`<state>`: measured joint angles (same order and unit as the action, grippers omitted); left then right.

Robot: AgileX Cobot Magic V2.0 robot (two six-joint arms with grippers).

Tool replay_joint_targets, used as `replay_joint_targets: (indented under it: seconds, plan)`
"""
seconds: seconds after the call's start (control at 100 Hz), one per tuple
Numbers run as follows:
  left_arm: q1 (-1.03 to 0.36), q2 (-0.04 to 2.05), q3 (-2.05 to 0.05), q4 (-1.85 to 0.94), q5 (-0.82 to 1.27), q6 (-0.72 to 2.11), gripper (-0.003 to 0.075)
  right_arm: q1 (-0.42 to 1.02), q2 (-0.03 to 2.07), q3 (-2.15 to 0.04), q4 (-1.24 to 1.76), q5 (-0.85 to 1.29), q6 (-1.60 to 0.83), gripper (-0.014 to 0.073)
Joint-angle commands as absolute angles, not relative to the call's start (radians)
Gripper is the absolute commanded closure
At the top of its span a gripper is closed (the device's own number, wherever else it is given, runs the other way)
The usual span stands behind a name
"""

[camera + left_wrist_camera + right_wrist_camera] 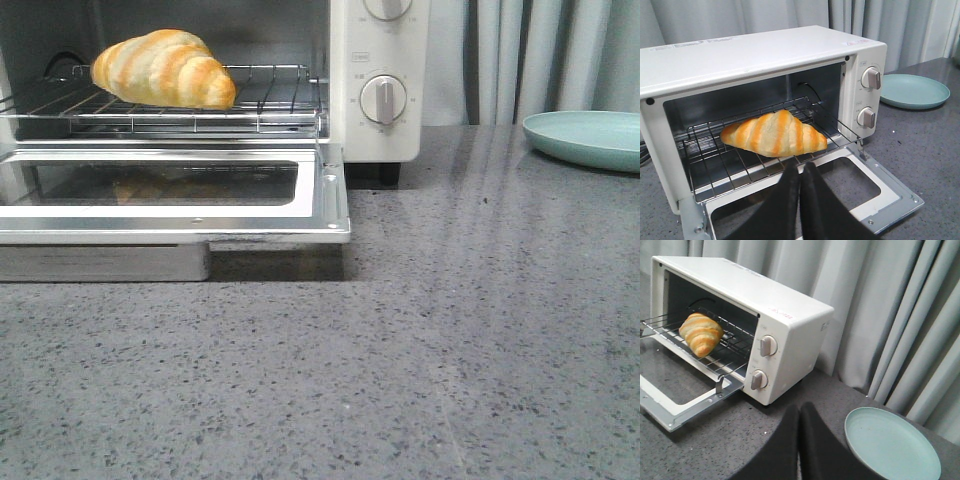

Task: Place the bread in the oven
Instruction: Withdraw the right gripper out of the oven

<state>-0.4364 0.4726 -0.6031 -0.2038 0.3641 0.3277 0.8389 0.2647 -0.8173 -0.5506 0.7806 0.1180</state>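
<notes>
Glossy bread (165, 68) lies on a thin wire rack (270, 100); the oven (765, 55) looks smooth, the table (400, 350) speckled stone.

Bread in the open oven

Bread (165, 68) lies on the oven (376, 80) wire rack (250, 100); plate (590, 138) at three o'clock on the table (450, 340).

Golden-striped glossy bread (165, 68) lying on wire rack inside cream-white oven (760, 60), glass door folded down open
</notes>
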Motion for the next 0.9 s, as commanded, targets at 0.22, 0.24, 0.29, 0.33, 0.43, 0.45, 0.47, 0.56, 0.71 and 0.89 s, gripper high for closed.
replay_joint_targets:
  seconds: [0.22, 0.24, 0.29, 0.33, 0.43, 0.45, 0.47, 0.56, 0.71, 0.89]
  plan:
    - [-0.435, 0.477, -0.627, -0.22, 0.286, 0.326, 0.0741, 0.838, 0.265, -0.841, -0.547, 0.8, 0.124, 0.0652]
    - [-0.435, 0.477, -0.627, -0.22, 0.286, 0.326, 0.0741, 0.838, 0.263, -0.841, -0.547, 0.812, 0.133, 0.0652]
    - [-0.435, 0.477, -0.627, -0.22, 0.286, 0.326, 0.0741, 0.838, 0.248, -0.841, -0.547, 0.864, 0.162, 0.0652]
    - [-0.435, 0.477, -0.627, -0.22, 0.286, 0.326, 0.0741, 0.838, 0.235, -0.841, -0.547, 0.885, 0.168, 0.0652]
    - [-0.435, 0.477, -0.627, -0.22, 0.286, 0.326, 0.0741, 0.838, 0.182, -0.836, -0.552, 0.866, 0.168, 0.0652]
    - [-0.435, 0.477, -0.627, -0.22, 0.286, 0.326, 0.0741, 0.838, 0.172, -0.836, -0.555, 0.862, 0.168, 0.0652]
    - [-0.435, 0.477, -0.627, -0.22, 0.286, 0.326, 0.0741, 0.838, 0.167, -0.836, -0.557, 0.859, 0.168, 0.0652]
    - [-0.435, 0.477, -0.627, -0.22, 0.286, 0.326, 0.0741, 0.838, 0.145, -0.836, -0.557, 0.854, 0.168, 0.0652]
    - [-0.435, 0.477, -0.627, -0.22, 0.286, 0.326, 0.0741, 0.838, 0.143, -0.836, -0.557, 0.854, 0.168, 0.0652]
    - [-0.435, 0.477, -0.627, -0.22, 0.286, 0.326, 0.0741, 0.838, 0.143, -0.836, -0.557, 0.854, 0.168, 0.0652]
